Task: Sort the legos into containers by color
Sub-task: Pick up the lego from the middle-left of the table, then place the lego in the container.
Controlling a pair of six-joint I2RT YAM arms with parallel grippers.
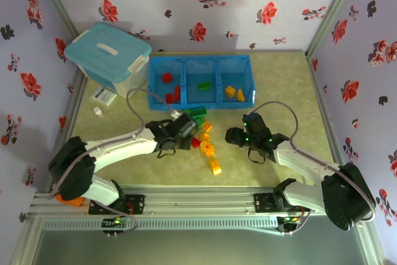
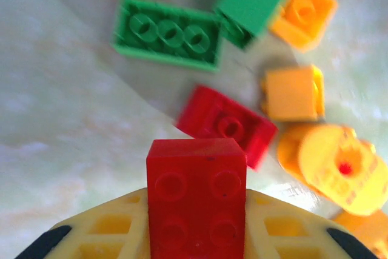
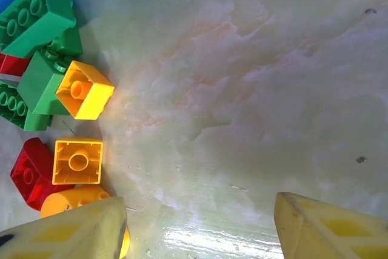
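Red four-stud brick (image 2: 196, 201) clamped in left gripper (image 1: 181, 130), arm reaching low over the loose lego pile (image 1: 208, 144). Right gripper (image 3: 200, 225) jaws apart, low over table (image 3: 254, 89) just right of the pile.

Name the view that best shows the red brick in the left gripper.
Left wrist: the red brick sits close, studs plain, between the fingers. In top external it is too small to tell at the left gripper. Right wrist shows loose legos.
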